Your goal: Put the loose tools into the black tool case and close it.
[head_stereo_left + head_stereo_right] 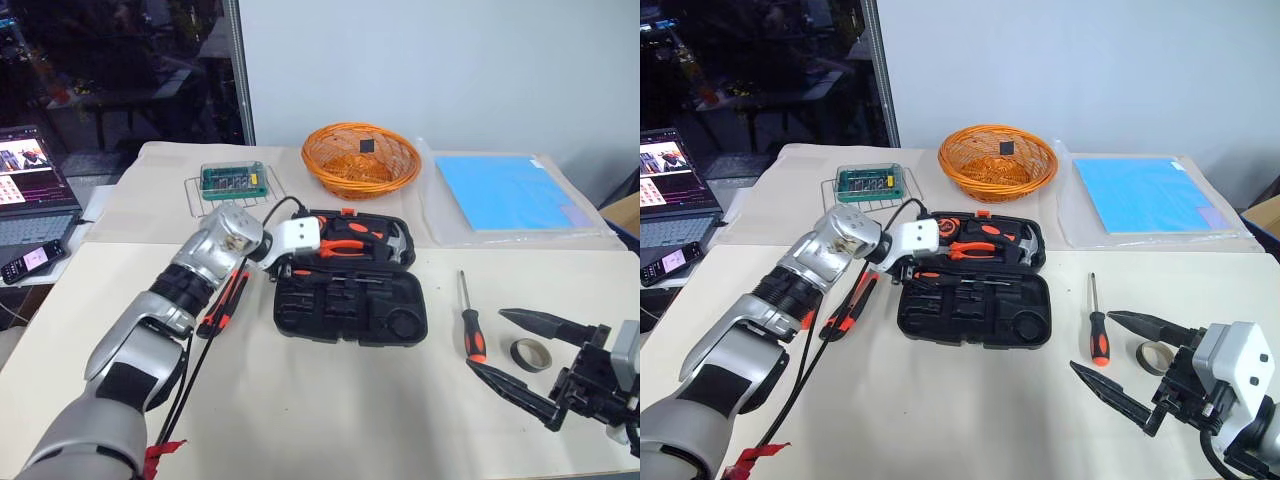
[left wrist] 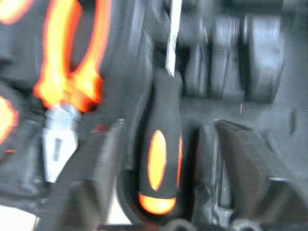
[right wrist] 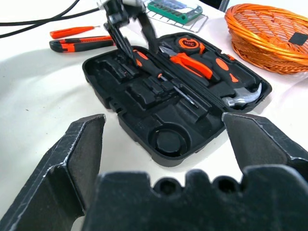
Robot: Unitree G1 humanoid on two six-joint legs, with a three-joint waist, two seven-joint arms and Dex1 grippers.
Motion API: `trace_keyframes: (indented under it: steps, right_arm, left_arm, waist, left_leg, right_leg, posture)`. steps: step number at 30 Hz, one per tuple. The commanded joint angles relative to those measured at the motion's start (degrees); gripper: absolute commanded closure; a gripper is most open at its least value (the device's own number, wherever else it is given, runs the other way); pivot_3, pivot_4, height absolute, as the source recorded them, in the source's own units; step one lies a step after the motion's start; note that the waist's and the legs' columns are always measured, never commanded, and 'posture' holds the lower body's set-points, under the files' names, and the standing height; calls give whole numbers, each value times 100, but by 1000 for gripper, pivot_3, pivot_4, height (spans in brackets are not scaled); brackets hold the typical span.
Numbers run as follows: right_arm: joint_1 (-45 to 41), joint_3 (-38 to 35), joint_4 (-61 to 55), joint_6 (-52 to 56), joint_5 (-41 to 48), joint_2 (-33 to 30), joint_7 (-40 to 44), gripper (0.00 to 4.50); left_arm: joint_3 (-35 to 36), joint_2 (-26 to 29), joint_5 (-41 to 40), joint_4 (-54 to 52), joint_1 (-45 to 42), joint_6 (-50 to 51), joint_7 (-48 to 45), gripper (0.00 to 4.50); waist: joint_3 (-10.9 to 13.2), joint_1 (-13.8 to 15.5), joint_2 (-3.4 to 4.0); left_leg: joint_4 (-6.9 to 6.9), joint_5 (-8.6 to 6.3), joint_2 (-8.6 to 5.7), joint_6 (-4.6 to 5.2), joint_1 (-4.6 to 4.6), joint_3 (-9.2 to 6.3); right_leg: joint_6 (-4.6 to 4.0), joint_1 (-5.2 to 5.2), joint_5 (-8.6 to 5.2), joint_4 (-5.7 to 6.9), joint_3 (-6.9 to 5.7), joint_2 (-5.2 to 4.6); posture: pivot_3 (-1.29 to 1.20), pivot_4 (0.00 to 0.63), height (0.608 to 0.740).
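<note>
While the black tool case (image 1: pixel 350 295) lies open near the middle of the table (image 1: pixel 300 400), its two halves show moulded slots, with an orange latch at the far edge. The far half holds orange-handled pliers (image 1: pixel 345 245) and a steel-headed hammer (image 1: pixel 395 243); a black-and-orange screwdriver (image 3: pixel 161 77) lies in a slot along the hinge line, its handle toward the case's 9 o'clock end. At 9 o'clock of the case, on the table, lie the orange-and-black utility knife (image 1: pixel 848 305) and, just beside it, a small all-orange screwdriver (image 3: pixel 72 32). At 3 o'clock of the case, well apart, a second black-and-orange screwdriver (image 1: pixel 468 320) lies with its shaft pointing to 12 o'clock, a roll of tape (image 1: pixel 530 353) near it. At 12 o'clock of the case sits an orange woven basket (image 1: pixel 360 158), with a small green box (image 1: pixel 232 180) at about 10 o'clock.

The left gripper (image 3: pixel 130 24) reaches down over the case's 9 o'clock end, its fingers spread to either side of the slotted screwdriver's handle, not clamping it. The right gripper (image 1: pixel 520 355) hovers at the table's 4 o'clock edge, jaws wide apart and holding nothing.
</note>
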Motion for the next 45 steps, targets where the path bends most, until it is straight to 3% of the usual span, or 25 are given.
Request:
trace_keyframes:
  steps: [1, 5, 9, 12, 15, 18, 24, 28, 34, 37, 45]
  right_arm:
    - [-10, -22, -44, -148, -30, 79, -116, 0]
    - [-125, 110, -32, -49, -163, 98, -397, 0]
    - [-497, 324, -42, 356, -400, 258, -1494, 0]
    - [-457, 470, -274, 947, -487, 256, -2165, 0]
    - [-477, 422, -636, 2325, -125, 67, -3216, 0]
    - [-604, 184, -587, 3229, 679, 52, -3855, 0]
    - [-703, -84, -357, 4440, 1425, 132, -4915, 0]
    - [-1758, 522, 220, 4925, 1628, 334, -5746, 0]
    - [-3113, 1762, 1563, 5034, 851, 365, -5901, 0]
    - [-3507, 2248, 2128, 4923, 448, 206, -5641, 676]
    - [-3652, 2729, 2280, 4348, -354, -717, -4500, 3425]
  left_arm:
    - [872, -123, -858, -1172, 494, 1210, 358, 1618]
    - [1154, -694, -816, -1649, 1044, 1455, 1449, 3164]
    - [1371, -1202, -937, -2117, 1640, 1333, 2125, 4468]
    - [1541, -1088, -1438, -2769, 1898, 1434, 1773, 4468]
    - [1632, -680, -1990, -3059, 2135, 1357, 991, 4468]
    - [1573, -237, -2342, -3271, 2188, 1439, 391, 3737]
    - [1078, 108, -2432, -3790, 2257, 1243, -29, 1566]
    - [929, 40, -2529, -3851, 2112, 1325, -55, 215]
    - [769, 74, -2481, -3837, 2090, 1216, -79, 215]
    - [782, 104, -2442, -3836, 2064, 1180, -7, 78]
    - [1118, 222, -2578, -4246, 2419, 1228, 538, 78]
  waist:
    - [-3, -18, 5]
    - [-4, 3, 7]
    - [-3, 24, 5]
    - [-3, 19, 5]
    - [-8, 16, 14]
    - [-11, -32, 21]
    - [-11, 14, 22]
    - [-10, -54, 22]
    - [-9, -84, 28]
    - [-8, -64, 30]
    - [-6, -52, 32]
  left_leg:
    - [0, -3, -1, 5, -1, 0]
    - [2, -15, -11, 20, 4, 1]
    - [17, -19, -16, 26, -1, 2]
    - [17, -16, -14, 21, -2, 1]
    - [8, -9, -9, 8, 2, 1]
    - [5, -6, -7, 1, 14, 2]
    - [7, -3, -10, -1, 11, 1]
    - [9, -3, -10, 2, 6, 5]
    - [6, -1, -10, 5, 2, 4]
    - [-2, -1, -10, 6, -1, 1]
    - [2, -17, -21, 34, -15, 4]
  right_leg:
    - [4, 0, -3, 0, 1, -2]
    - [19, 10, 8, 8, 5, -12]
    - [12, 15, 4, -3, 6, -13]
    - [4, 11, 11, -1, 5, -14]
    - [-24, 4, 15, 7, 5, -16]
    - [-35, 7, 11, 19, 5, -15]
    - [-3, 11, -9, 19, 5, -14]
    - [1, 9, -4, 3, 11, -10]
    - [-1, 6, -1, 0, 13, 7]
    - [-5, 5, -1, -1, 12, 14]
    - [-6, 7, 5, -15, 16, 4]
  posture:
    - [0, 150, 740]
    - [0, 150, 740]
    - [0, 150, 740]
    - [0, 150, 740]
    - [0, 150, 740]
    - [0, 150, 740]
    - [0, 150, 740]
    - [0, 150, 740]
    - [0, 150, 740]
    - [0, 150, 740]
    - [0, 150, 740]
